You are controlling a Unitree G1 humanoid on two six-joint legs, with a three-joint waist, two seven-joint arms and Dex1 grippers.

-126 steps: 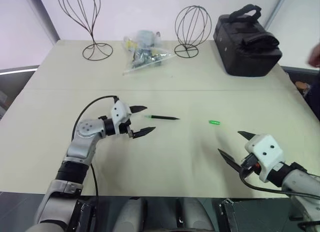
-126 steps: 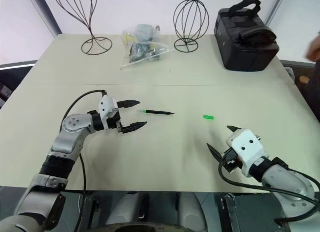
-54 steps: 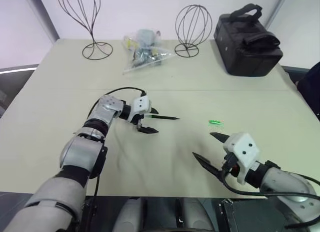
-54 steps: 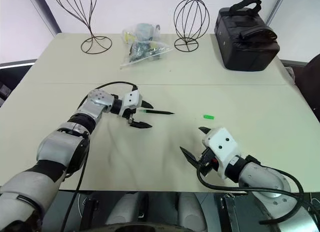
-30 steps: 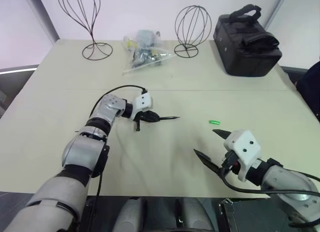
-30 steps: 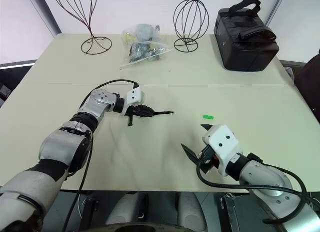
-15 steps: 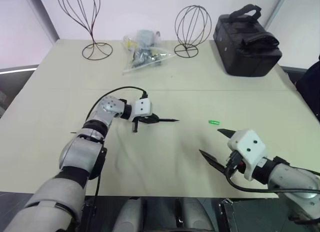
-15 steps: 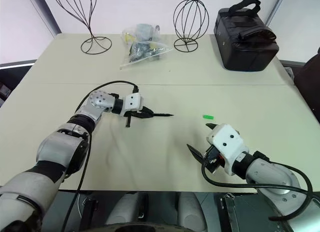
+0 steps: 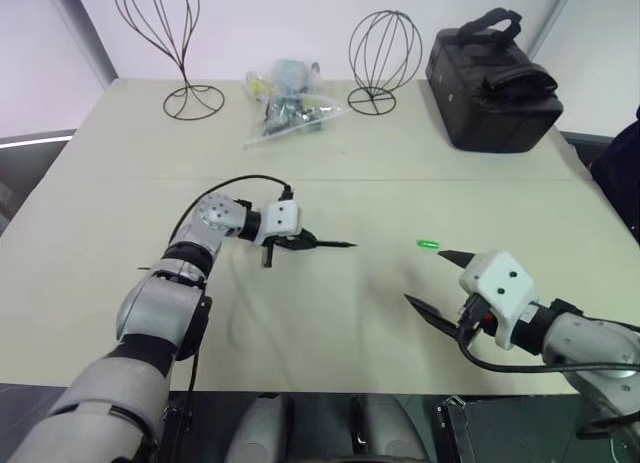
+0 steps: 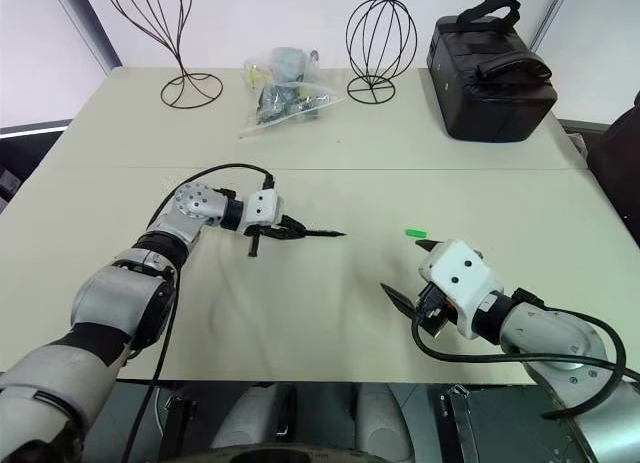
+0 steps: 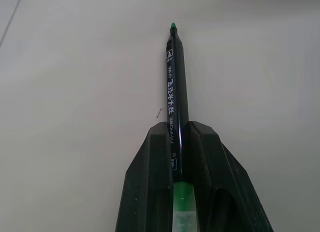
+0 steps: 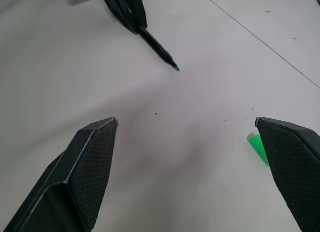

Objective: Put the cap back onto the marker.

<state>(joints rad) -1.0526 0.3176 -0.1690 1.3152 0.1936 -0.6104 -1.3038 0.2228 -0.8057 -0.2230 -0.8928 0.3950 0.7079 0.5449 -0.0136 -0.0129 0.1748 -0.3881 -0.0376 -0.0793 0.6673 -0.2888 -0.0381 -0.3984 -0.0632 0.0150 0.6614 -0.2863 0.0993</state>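
- Left wrist view: the left claw (image 11: 182, 142) is closed on the marker (image 11: 173, 86), its two black fingers (image 11: 150, 187) pinching the barrel at the rear third. The long printed part of the barrel and the green tip jut out ahead, over the pale table (image 11: 75, 66).
- Left eye view, left of centre: the same claw (image 9: 296, 241) holds the marker (image 9: 330, 244) roughly level, just above the table (image 9: 330, 323), tip pointing toward the right of the frame.
- Left eye view, right of centre: the cap (image 9: 428, 245) lies on the table, well apart from the marker tip and just above and left of the right claw (image 9: 440, 280).
- Right wrist view: the right claw (image 12: 200, 162) stands wide open and holds nothing. The cap (image 12: 258, 147) lies just inside its right-hand finger (image 12: 295, 162); the marker tip (image 12: 175, 67) shows in the upper middle.
- Handling, marker (a judgement): light and rigid, with a smooth barrel that could swivel or slide in a two-finger pinch. The rear grip leaves the tip end free for capping, but a push along the barrel may drive it back through the fingers.
- Handling, cap (a judgement): very light, hard and round, so likely to roll or skid away when a finger nudges it. It is best pinched across its sides, leaving the open mouth clear.
- Upper part of the left eye view: two wire stands (image 9: 385, 53), a clear bag (image 9: 290, 108) and a black case (image 9: 495, 83) sit at the far side, clear of the work.
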